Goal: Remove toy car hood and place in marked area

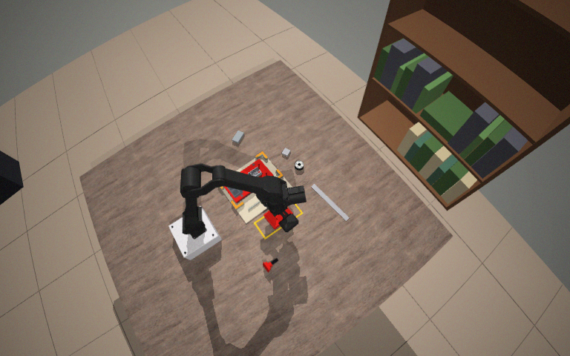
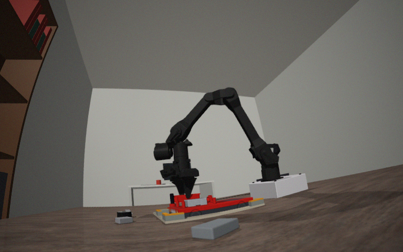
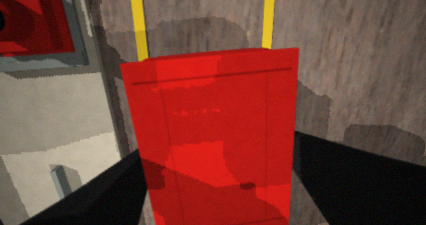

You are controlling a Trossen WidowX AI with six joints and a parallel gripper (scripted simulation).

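My gripper is shut on the red hood, with one black finger at each long side. The hood is level, low over the marked area, a yellow outline. In the wrist view, its far end lies between the outline's two long sides and hides part of them. The car hides the hood's underside in the exterior view, so I cannot tell whether it touches the table. The red toy car sits beside it, without its hood.
The car stands on a cream board beside the outline. A grey bar, a wheel-like piece, a small grey block and a larger one lie around. A red and black piece lies beyond the outline.
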